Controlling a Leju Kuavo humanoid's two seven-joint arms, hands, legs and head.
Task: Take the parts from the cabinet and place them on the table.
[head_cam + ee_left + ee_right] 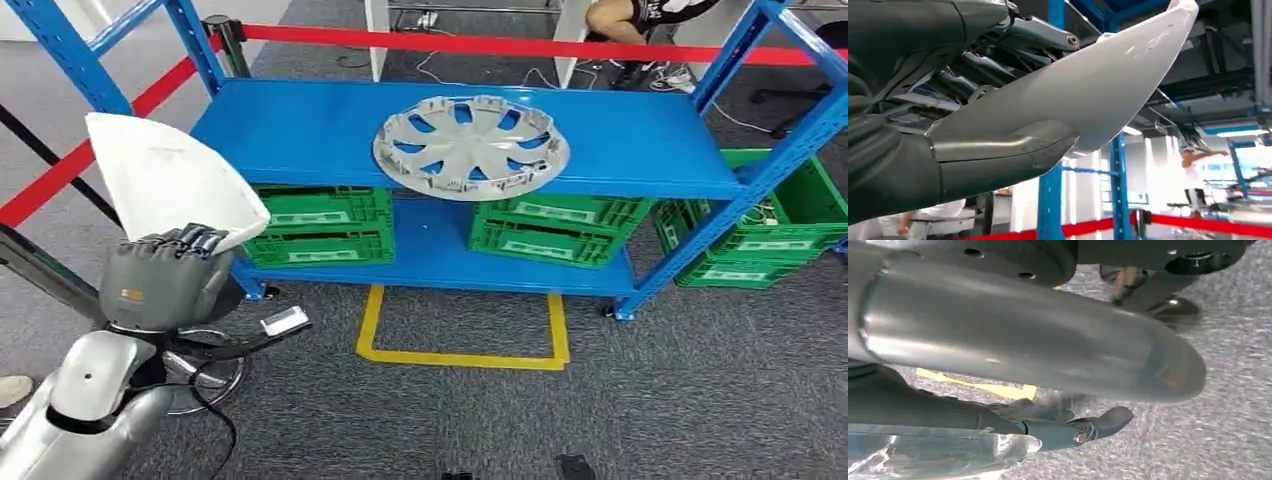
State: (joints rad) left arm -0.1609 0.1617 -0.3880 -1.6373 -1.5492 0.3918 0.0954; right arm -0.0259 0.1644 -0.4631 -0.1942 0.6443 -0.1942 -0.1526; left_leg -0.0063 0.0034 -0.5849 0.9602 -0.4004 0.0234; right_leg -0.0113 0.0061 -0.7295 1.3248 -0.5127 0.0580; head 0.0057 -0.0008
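I hold a white, fin-shaped plastic part (170, 180) in the left hand (165, 275), raised to the near left of the blue shelving unit (300, 130) that serves as the cabinet. The fingers (190, 240) curl over the part's lower edge and, in the left wrist view, the thick grey thumb (1003, 150) presses up under its curved white underside, so the grip reads as closed on the part, with most of the panel standing free above the hand.

A silver wheel cover (470, 146) lies flat on the top shelf, right of centre, still to be collected. Green crates (320, 225) sit on the lower shelf, and more stand on the floor at far right. A yellow marked rectangle (462, 330) is taped on the grey carpet in front of the shelves. A red barrier tape (500, 45) runs behind the unit.

The right hand (1088, 430) hangs low over the carpet; from its blurred wrist view I cannot tell how its fingers lie.

No table is in sight, so my judgement is that the carry comes next. I would keep the wrist steady, hold the tall panel clear of the blue upright while turning, and set it down before releasing.
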